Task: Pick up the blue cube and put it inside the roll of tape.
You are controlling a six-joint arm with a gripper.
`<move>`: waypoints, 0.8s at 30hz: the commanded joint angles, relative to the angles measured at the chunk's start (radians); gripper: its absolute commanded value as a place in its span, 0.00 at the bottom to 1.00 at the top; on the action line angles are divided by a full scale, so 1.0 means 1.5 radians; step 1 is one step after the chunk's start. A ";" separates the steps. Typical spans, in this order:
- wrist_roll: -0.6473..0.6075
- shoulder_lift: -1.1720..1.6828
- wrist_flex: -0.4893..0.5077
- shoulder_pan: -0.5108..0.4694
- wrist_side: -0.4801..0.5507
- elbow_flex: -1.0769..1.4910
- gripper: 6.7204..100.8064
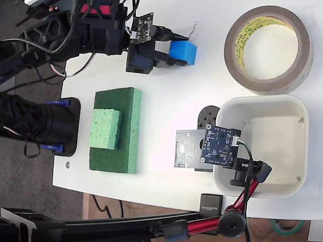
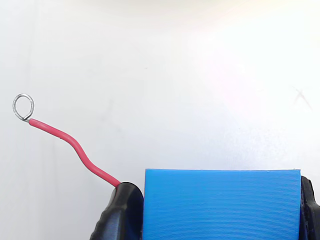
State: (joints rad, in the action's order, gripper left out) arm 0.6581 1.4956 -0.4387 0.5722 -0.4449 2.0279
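My gripper is closed on the blue cube. In the fixed view my two black fingers press on the cube from two opposite sides, and the cube sits at their tips, over the white table. I cannot tell from the pictures if the cube touches the table or is a little above it.

In the wrist view the blue cube fills the space between my fingers, with one black finger at its left side and the other just visible at the right edge of the picture. A red wire goes out from my left finger and ends in a small metal ring; behind it is only the white table.

The roll of tape lies flat on the table, ahead of my fingertips and well apart from the cube, to the right in the fixed view. Its hole is open upward and I see the table inside it.

On the lower side of my gripper in the fixed view there are two green sponges, the lighter one on top of the darker one. Farther to the lower right there is a white tub, and a dark blue circuit board on a stand is at its left rim.
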 commanded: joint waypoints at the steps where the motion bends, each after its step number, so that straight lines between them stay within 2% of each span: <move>1: -0.002 0.003 0.001 0.000 -0.003 -0.003 0.32; 4: -0.013 0.008 -0.001 -0.001 -0.004 -0.013 0.25; 11: -0.124 -0.003 -0.087 -0.052 0.036 -0.185 0.25; 17: -0.212 -0.065 -0.069 -0.123 0.105 -0.302 0.25; 21: -0.237 -0.124 -0.064 -0.159 0.137 -0.370 0.25; 24: -0.246 -0.157 -0.031 -0.186 0.176 -0.387 0.25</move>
State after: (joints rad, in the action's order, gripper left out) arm 0.2884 1.2609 -0.4985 0.2976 -0.2102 1.4603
